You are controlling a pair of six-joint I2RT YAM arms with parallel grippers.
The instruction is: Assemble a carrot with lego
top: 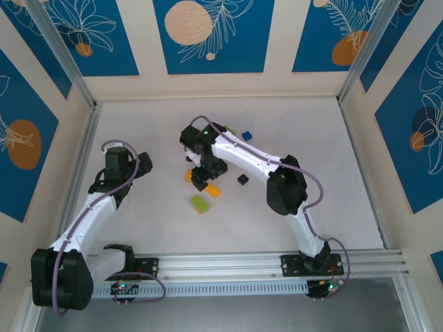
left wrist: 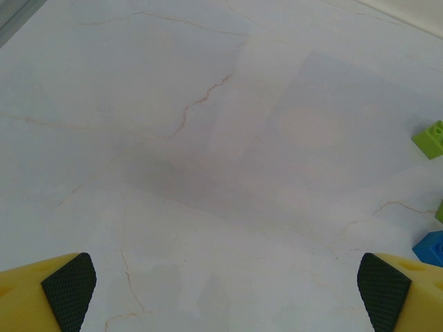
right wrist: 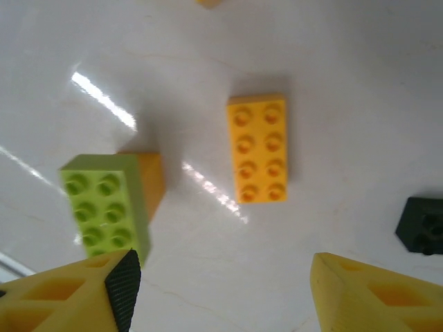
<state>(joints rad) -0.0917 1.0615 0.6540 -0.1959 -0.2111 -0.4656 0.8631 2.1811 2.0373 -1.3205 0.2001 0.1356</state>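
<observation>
carrot only begun, both grippers empty.

top view: my right gripper (top: 205,176) hangs over the loose lego. a lime green brick (top: 199,203) and an orange brick (top: 213,191) lie just beside it, and a black brick (top: 243,180) is near. left wrist: the left gripper (left wrist: 225,301) has its jaws wide apart over the bare table (left wrist: 208,138), holding nothing. right wrist: jaws apart, nothing between them. the lime green brick seems to sit on an orange piece (right wrist: 154,181), so i judge one joint is made. the other bricks are not yet stacked.

brick stack (right wrist: 111,207) left, single brick (right wrist: 258,149) right — apart
</observation>
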